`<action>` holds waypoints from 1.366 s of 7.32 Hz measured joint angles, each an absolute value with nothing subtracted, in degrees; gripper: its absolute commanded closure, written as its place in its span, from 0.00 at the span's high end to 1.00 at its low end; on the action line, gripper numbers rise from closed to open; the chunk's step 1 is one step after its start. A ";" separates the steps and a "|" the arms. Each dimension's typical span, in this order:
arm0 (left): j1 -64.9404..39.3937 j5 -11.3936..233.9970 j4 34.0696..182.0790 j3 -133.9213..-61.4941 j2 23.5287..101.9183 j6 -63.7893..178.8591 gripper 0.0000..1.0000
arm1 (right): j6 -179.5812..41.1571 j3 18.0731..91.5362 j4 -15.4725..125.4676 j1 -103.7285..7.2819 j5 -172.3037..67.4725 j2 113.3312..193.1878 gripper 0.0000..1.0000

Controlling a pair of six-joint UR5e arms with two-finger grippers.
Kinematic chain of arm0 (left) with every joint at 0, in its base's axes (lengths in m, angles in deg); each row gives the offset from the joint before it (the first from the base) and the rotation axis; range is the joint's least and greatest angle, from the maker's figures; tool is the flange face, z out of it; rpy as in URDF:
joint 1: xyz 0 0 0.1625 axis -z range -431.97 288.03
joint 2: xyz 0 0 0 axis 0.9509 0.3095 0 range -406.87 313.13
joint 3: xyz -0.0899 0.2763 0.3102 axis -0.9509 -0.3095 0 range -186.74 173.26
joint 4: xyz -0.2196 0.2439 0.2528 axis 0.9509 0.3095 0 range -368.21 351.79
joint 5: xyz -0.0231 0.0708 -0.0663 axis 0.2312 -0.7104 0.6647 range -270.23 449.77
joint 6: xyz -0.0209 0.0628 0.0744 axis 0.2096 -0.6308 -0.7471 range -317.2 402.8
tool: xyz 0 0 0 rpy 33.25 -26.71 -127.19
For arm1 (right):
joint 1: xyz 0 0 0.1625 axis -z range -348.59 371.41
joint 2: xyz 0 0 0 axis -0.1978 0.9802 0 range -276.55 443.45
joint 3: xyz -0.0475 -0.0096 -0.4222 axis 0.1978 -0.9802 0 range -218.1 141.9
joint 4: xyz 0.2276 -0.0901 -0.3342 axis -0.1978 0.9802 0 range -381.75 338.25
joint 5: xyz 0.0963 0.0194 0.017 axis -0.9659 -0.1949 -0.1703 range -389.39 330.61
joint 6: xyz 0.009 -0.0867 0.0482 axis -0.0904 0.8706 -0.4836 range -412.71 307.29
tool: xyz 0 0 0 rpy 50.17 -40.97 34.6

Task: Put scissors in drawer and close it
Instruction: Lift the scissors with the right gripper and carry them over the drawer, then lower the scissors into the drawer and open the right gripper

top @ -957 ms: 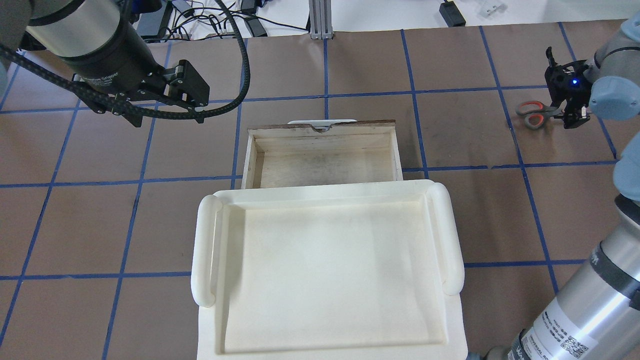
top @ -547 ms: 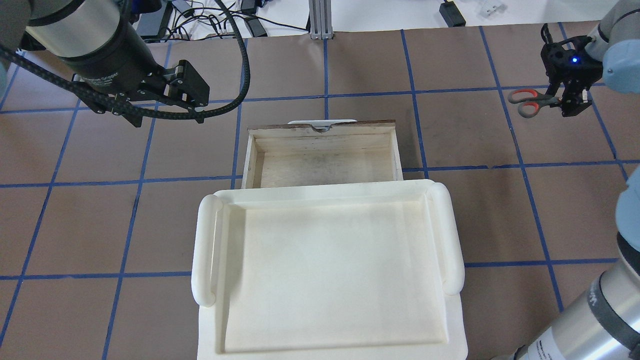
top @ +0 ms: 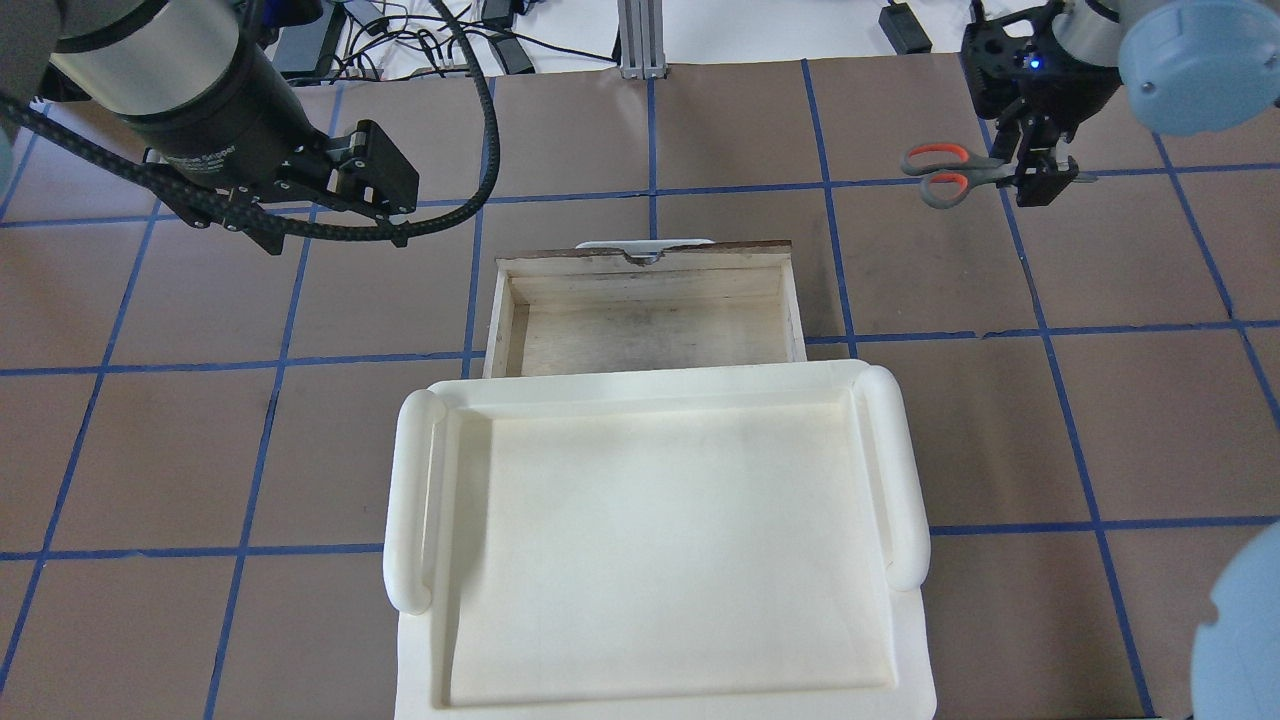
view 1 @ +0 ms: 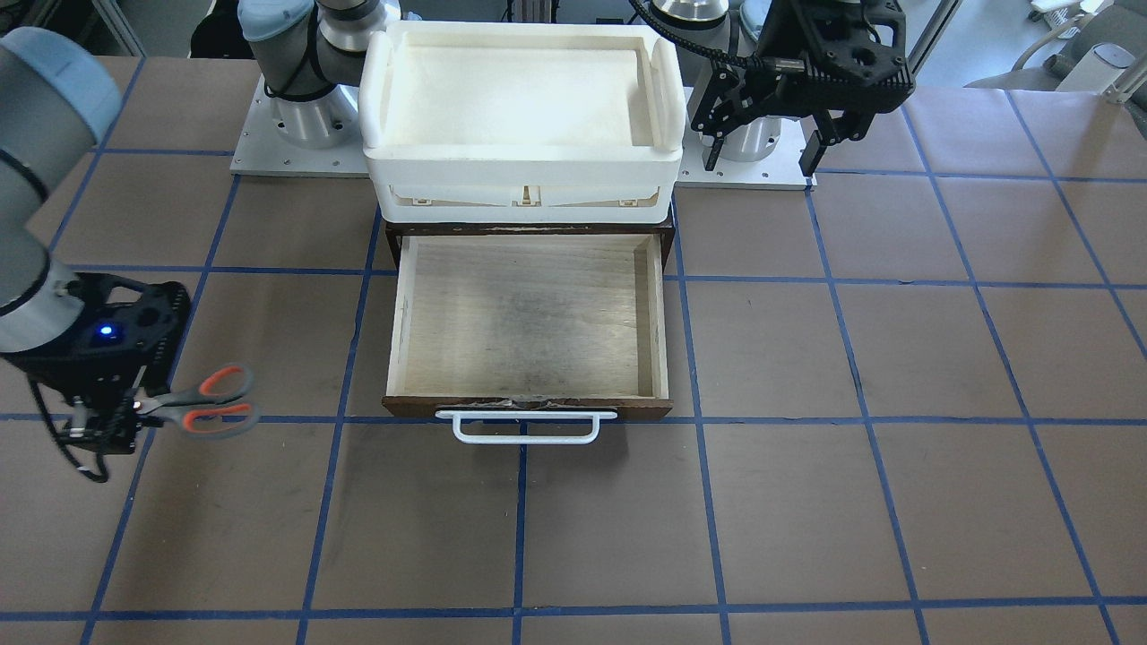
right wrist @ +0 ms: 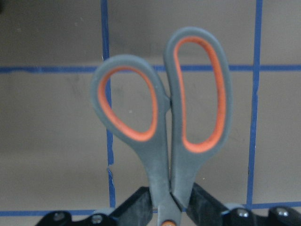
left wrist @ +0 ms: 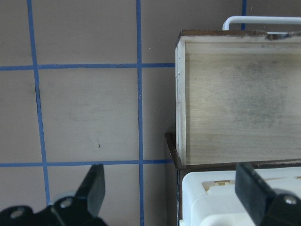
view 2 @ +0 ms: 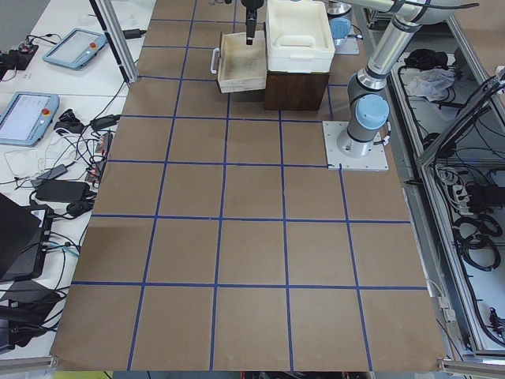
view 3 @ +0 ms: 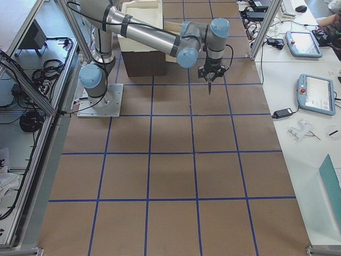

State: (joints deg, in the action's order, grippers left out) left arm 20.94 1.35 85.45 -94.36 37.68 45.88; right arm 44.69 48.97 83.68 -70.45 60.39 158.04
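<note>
Right gripper [top: 1040, 178] clenches the scissors [top: 945, 172] near the pivot, in the air, well apart from the open drawer [top: 640, 340]. I think it should carry them over the pale floor and go low before releasing. Left gripper [top: 378, 185] hangs, fingers spread.

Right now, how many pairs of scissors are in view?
1. The scissors are held by the right gripper, off to the robot's right of the open drawer. None lie inside the drawer.

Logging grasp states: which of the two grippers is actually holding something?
The right gripper: its jaws are shut on the scissors just behind the handle loops. The left gripper has its jaws wide open and empty, beside the drawer.
</note>
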 measured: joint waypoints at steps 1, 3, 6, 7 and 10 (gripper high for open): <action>20.93 1.35 85.47 -94.37 37.68 45.88 1.00 | 37.13 48.98 82.90 -75.81 61.99 159.36 0.00; 20.93 1.35 85.48 -94.37 37.68 45.88 1.00 | 22.47 49.19 82.69 -86.03 64.28 160.15 0.00; 20.93 1.35 85.49 -94.37 37.61 45.88 1.00 | 5.77 49.46 83.41 -96.24 64.65 158.55 0.00; 20.93 1.35 85.49 -94.37 37.60 45.88 1.00 | 3.25 49.55 83.50 -98.25 64.63 157.57 0.00; 20.93 1.35 85.49 -94.37 37.65 45.88 1.00 | 1.32 49.61 84.71 -102.26 64.64 154.60 0.00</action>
